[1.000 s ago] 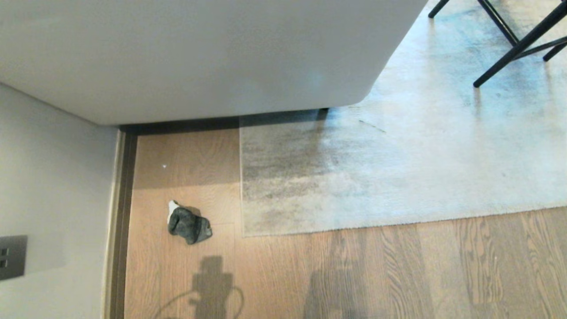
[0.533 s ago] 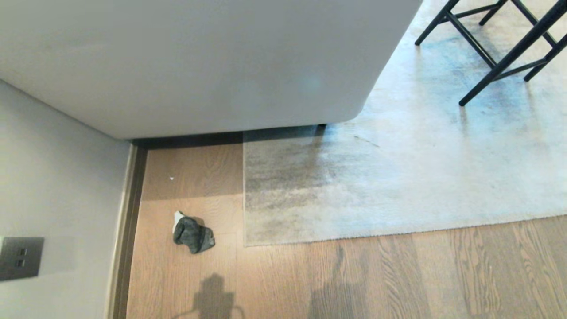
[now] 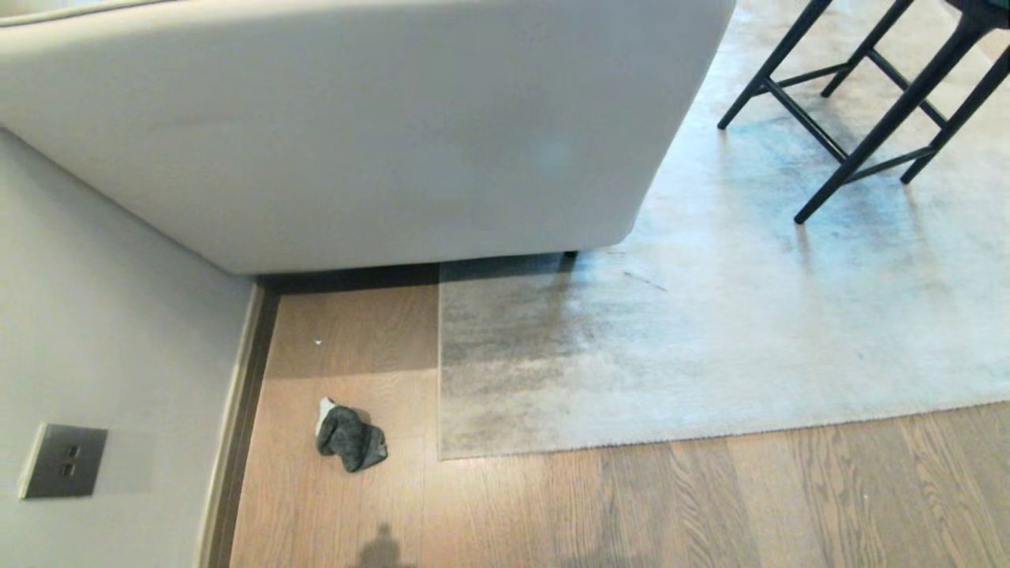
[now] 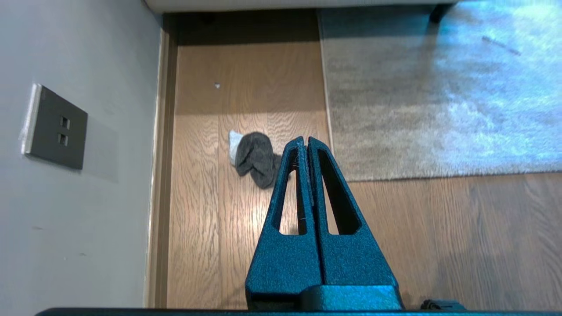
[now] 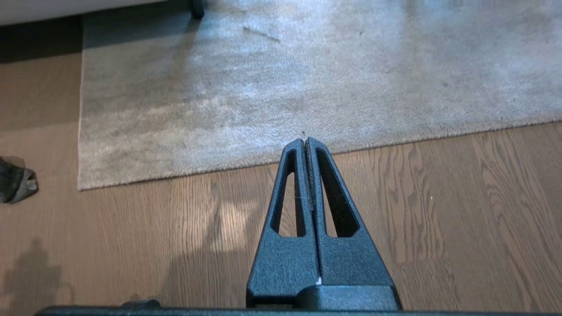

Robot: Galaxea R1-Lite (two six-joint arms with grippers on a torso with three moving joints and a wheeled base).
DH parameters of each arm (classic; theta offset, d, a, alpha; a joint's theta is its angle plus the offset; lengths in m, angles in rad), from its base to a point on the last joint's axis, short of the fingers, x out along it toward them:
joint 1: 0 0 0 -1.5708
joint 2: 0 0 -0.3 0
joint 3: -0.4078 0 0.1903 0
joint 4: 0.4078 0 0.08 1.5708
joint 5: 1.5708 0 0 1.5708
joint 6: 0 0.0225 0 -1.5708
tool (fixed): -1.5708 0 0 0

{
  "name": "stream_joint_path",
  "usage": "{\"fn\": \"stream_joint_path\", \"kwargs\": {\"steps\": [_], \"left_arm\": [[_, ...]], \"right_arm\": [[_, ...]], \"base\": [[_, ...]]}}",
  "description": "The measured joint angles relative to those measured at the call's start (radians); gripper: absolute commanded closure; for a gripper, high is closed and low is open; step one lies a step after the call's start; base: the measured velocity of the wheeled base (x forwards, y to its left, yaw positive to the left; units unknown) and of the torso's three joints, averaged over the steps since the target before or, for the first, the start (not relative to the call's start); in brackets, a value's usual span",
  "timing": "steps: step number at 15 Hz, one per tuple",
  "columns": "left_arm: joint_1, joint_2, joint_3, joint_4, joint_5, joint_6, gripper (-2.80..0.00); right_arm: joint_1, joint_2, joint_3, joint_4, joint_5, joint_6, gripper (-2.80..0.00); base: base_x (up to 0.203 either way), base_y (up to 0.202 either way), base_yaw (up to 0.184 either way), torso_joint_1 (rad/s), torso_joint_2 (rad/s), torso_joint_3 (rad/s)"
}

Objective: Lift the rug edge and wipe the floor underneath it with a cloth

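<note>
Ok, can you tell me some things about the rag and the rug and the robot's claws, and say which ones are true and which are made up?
1. The cloth lies on the wood floor, beside the rug, not on it. True.
2. The left gripper is holding the cloth. False: it is shut on nothing, up above the floor with the cloth lying beyond it.
3. The rug edge is lifted up. False: the corner lies flat on the floor.
4. The right gripper is shut and empty. True.
5. Black chair legs stand on the rug. True.
6. The wall socket is on the sofa. False: it is on the grey wall.
</note>
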Motion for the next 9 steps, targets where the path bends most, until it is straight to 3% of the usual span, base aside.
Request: {"fn": "stream_joint_path", "kwargs": {"steps": [9], "left_arm": [[0.0,0.0,0.0,0.0,0.004,0.0,0.0]], "right_arm": [[0.0,0.0,0.0,0.0,0.0,0.0,0.0]], "base": [[0.0,0.0,0.0,0.001,0.0,0.204]]}}
